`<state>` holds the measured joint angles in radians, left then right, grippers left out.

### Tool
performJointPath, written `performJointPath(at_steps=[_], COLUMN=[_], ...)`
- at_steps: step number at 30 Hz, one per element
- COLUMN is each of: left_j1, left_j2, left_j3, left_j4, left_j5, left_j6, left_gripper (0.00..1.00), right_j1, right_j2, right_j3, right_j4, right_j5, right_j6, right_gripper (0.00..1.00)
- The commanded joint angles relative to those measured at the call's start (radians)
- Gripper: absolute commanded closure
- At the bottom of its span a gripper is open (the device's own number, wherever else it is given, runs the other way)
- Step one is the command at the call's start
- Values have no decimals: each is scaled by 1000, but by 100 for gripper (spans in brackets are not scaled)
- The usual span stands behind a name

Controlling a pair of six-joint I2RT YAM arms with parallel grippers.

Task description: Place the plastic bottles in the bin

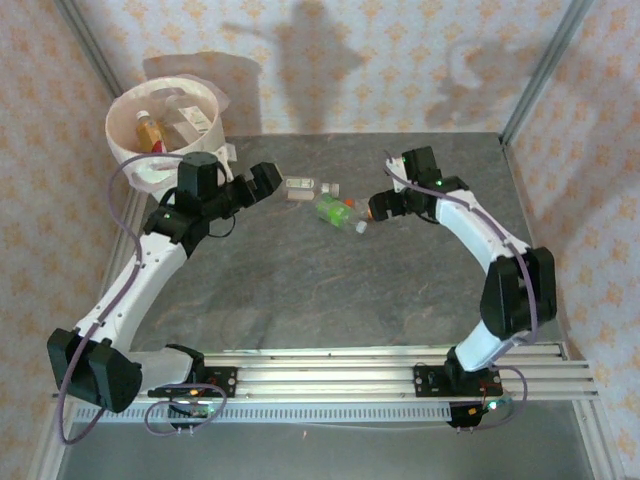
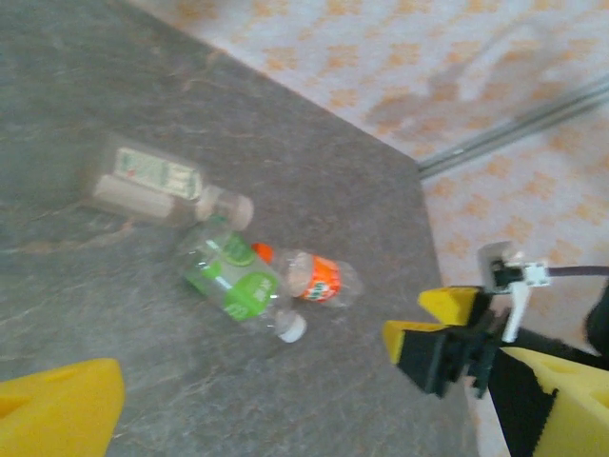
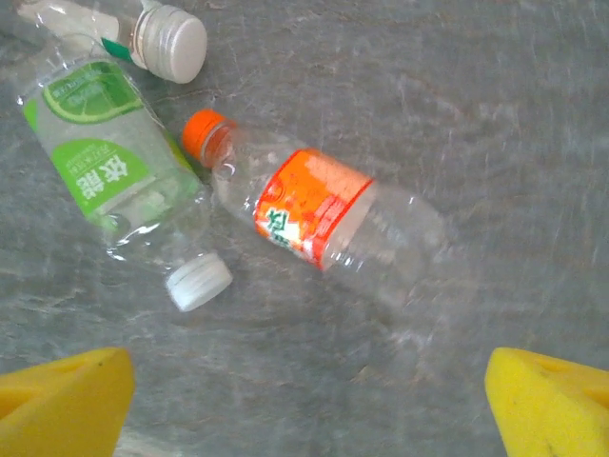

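Observation:
Three plastic bottles lie together at the back middle of the table. One is clear with a green label (image 1: 333,211) (image 2: 231,281) (image 3: 103,162) and a white cap. One has an orange label (image 1: 354,207) (image 2: 320,278) (image 3: 319,217) and an orange cap. The third is clear with a pale label (image 1: 300,188) (image 2: 152,181), and its white cap (image 3: 172,44) shows in the right wrist view. The cream bin (image 1: 119,107) stands at the back left and holds other bottles (image 1: 150,130). My left gripper (image 1: 270,180) (image 2: 304,419) is open, left of the group. My right gripper (image 1: 379,207) (image 2: 428,326) (image 3: 304,409) is open just right of the orange bottle, nothing between its fingers.
The grey table (image 1: 300,290) ends at patterned walls behind and to the right. A metal frame post (image 1: 545,60) rises at the back right corner. The bin sits on the table's back left corner, close behind the left arm's wrist.

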<state>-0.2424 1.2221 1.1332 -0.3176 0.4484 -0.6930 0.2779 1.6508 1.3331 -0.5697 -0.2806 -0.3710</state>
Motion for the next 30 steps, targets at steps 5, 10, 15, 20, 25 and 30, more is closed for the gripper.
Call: performJointPath(at_steps=[5,10,15,20,25,30], left_j1=[-5,-5,-4,-5,-5,-5], left_j2=[-71,-87,-106,-109,-100,-95], left_j3=[-18,-58,-108,-117,-119,-121], left_j4=[-7,-17,-18,-31,-17,-22], left_j5=[-121,-131,-157,-171,-169,-162], left_j6=[-4,-7,-11,-1,-5,-1], left_gripper=[0,0,0,0,0,0], right_j1=[-11,-12,-12,-12,-11,-13], right_j2=[250,378,450,475,484,463], right_j3=[190,292,336,336,332,263], right_j4=[-227,-199,-188,-173,-168,-126], right_j5=[31,25,58,66,41,54], right_j6=[-529,-590,-667,-702,-672,-637], right_gripper=[6,7,8,12,15,24])
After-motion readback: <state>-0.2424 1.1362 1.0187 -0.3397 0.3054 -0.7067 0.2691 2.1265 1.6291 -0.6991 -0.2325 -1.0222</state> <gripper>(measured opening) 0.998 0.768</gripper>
